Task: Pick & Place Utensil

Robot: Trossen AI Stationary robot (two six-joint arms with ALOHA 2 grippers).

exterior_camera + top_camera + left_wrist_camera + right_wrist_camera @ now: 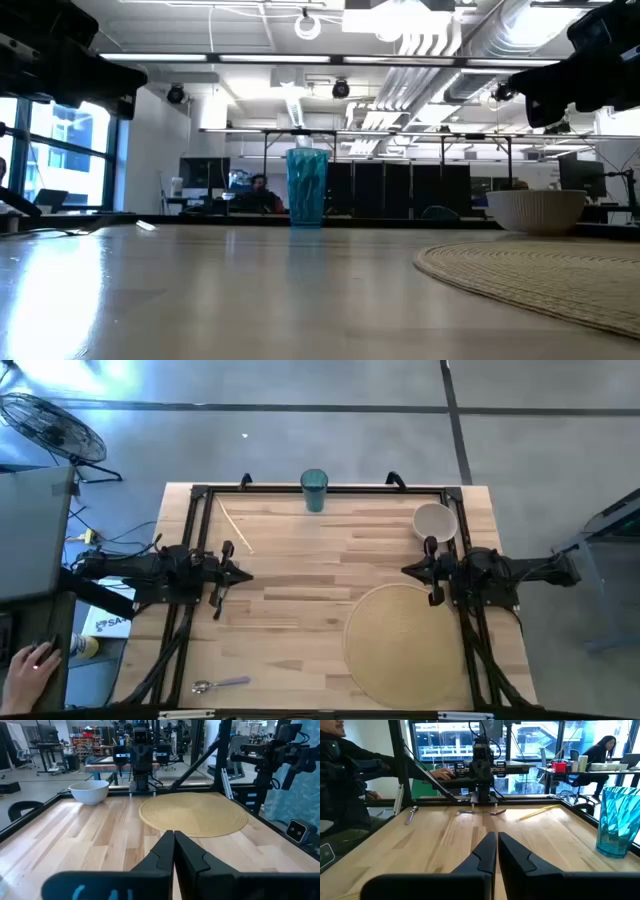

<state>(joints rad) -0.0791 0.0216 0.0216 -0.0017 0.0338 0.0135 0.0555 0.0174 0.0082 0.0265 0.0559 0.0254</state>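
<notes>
Utensil: a small metal spoon with a lilac handle (218, 684) lies flat at the near edge of the pale wooden counter (300, 570), on the left arm's side, untouched.
Progress: nothing is done yet, as I judge it; the pick, the carry and the placing are all left.
Placemat: a round woven straw placemat (405, 643) lies on the near right of the counter, bare (a likely place to put the spoon, though the task does not say).
Left gripper: the left gripper (222, 576) is clenched on nothing, hanging above mid-counter at the left edge, well apart from the spoon.
Right gripper: the right gripper (432, 572) is likewise clenched and empty, over the placemat's far rim.
Bowl: a white ceramic bowl (435, 522) stands just beyond the right gripper.
Stick: a thin pale wooden stick (236, 527) lies at the far left.
Cup: a teal faceted plastic cup (314, 490) stands upright at the far edge.
Obstacles: nothing lies between spoon and placemat.
</notes>
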